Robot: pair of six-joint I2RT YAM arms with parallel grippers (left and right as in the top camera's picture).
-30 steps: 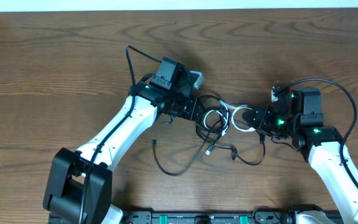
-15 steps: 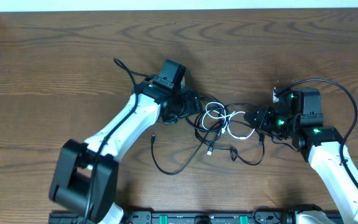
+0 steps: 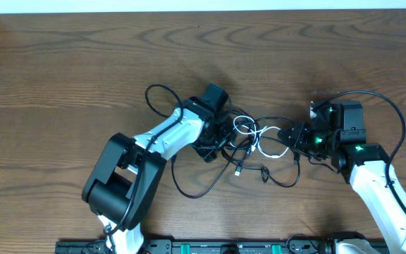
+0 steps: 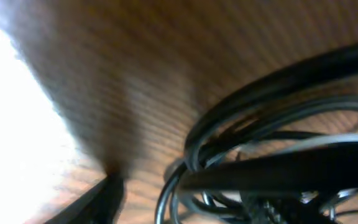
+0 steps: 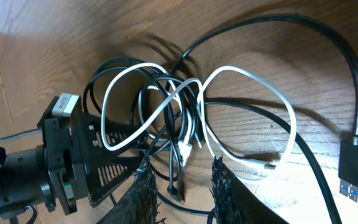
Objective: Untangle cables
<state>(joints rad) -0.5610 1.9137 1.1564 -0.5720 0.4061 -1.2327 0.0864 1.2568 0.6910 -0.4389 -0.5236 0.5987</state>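
While the knot [image 3: 247, 141] of cords lies on the wooden table [image 3: 83, 70], both arms reach to it from opposite sides, so I describe every place from this knot

The left gripper [image 3: 220, 141] is pushed into the left edge of the knot, touching the cords. Its own camera shows only blurred black loops very near, so I cannot tell if its jaws are released or clenched on something. The right gripper [image 5: 182, 180] stands just beside the right edge of the knot. Its two fingers are apart, and I see nothing pinched between them; only a thin black end hangs in the gap.

The knot is longer than wide, and its long axis runs from one gripper to the other. The white cord [image 5: 267, 167] makes its widest loop on the right side of the knot, directly ahead of the right jaws, with its small plug just beside one finger. In my judgement the right arm is the better one to take this loop and draw it away from the knot, while the left arm, already inside, keeps the black cords back.

Counting: two grippers, one white cord, and at least two black cords, maybe three. Inside the knot I cannot separate them. One loose black loop [image 3: 189, 192] trails out of the knot toward the robot, and a thicker black cord ends in a flat plug [image 5: 352, 169] on the far right of the knot
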